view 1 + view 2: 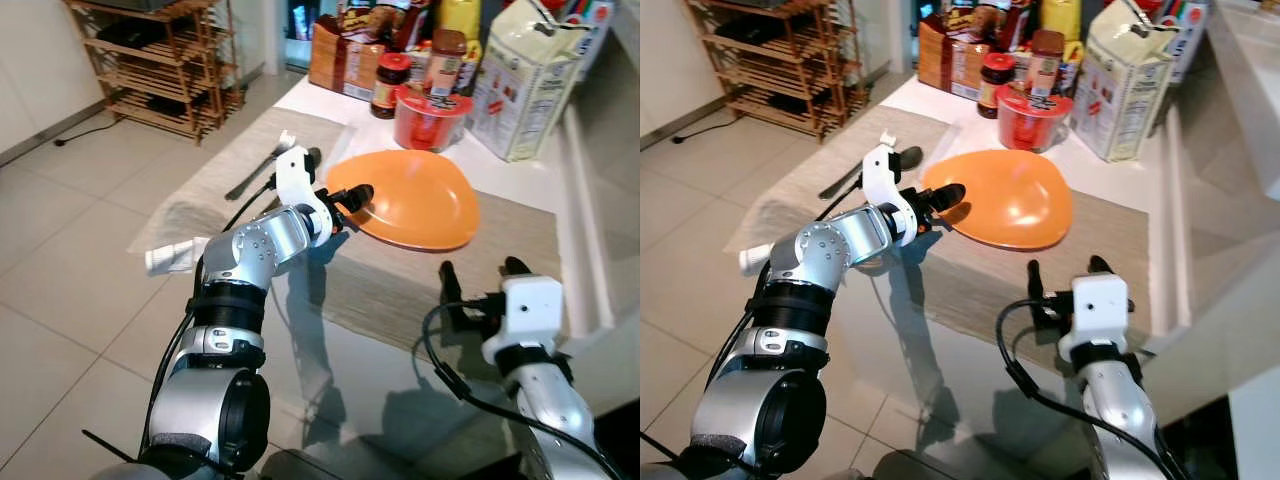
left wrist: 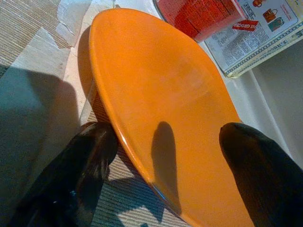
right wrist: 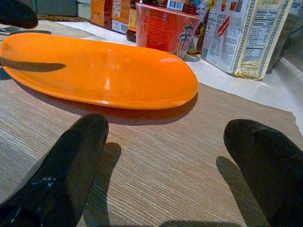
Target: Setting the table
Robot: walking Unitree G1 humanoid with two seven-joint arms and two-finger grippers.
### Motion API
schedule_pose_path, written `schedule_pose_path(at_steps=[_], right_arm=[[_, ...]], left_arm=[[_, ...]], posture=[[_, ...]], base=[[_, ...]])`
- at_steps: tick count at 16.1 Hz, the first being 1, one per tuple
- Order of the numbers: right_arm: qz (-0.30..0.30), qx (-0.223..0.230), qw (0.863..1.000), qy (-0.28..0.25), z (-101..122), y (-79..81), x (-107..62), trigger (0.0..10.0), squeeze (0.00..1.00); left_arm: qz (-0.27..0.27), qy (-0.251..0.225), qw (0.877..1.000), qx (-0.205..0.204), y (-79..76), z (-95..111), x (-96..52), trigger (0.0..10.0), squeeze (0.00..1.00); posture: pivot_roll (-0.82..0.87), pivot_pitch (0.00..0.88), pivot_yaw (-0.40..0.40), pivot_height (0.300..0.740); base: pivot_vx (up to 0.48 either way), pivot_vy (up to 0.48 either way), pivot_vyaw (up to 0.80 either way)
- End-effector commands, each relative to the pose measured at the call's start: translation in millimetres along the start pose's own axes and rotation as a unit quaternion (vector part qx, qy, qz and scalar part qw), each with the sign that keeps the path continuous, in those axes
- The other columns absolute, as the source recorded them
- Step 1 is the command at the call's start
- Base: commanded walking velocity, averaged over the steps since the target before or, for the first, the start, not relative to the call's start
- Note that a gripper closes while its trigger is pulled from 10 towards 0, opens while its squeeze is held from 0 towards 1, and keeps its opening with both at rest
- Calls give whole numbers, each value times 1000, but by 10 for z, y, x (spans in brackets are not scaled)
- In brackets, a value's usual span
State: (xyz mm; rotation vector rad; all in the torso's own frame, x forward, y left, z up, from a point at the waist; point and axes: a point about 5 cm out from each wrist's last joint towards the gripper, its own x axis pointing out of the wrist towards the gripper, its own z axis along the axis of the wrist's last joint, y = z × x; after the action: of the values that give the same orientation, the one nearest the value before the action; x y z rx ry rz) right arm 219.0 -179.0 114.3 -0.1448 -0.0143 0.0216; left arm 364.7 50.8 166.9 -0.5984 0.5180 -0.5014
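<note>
1. The left tool has its fingers spread either side of the plate rim, one above and one beneath.
2. The plate lies on a mat on the worktop.
3. The right tool hovers wide apart over the mat, holding nothing.

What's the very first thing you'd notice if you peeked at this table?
The big orange plate on the woven placemat, with the left gripper straddling its rim, one finger above and one below. Behind it stands a red cup among boxes and jars, and the right gripper hovers open near the mat's front edge.
</note>
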Motion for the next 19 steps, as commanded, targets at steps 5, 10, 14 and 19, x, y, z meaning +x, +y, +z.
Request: schedule_pose_path(at_steps=[5,10,14,19], right_arm=[[8,-7,1000,1,62,-91,-202,10000,0],[6,4,1000,4,56,-12,-204,10000,0],[4,4,1000,0,59,-12,-143,10000,0],[7,7,1000,-2,60,25,-104,10000,0]], left_arm=[[9,69,997,-17,99,-258,87,0,0],[-3,91,996,-16,66,-339,112,0,0],[-14,74,997,28,26,-299,125,0,0],[-51,-25,993,99,-122,91,19,0,0]], posture=[[-152,3,-12,740],[-156,0,-12,740],[-153,0,-13,740],[-132,0,-16,740]], base=[[0,0,0],[0,0,0],[0,0,0],[0,0,0]])
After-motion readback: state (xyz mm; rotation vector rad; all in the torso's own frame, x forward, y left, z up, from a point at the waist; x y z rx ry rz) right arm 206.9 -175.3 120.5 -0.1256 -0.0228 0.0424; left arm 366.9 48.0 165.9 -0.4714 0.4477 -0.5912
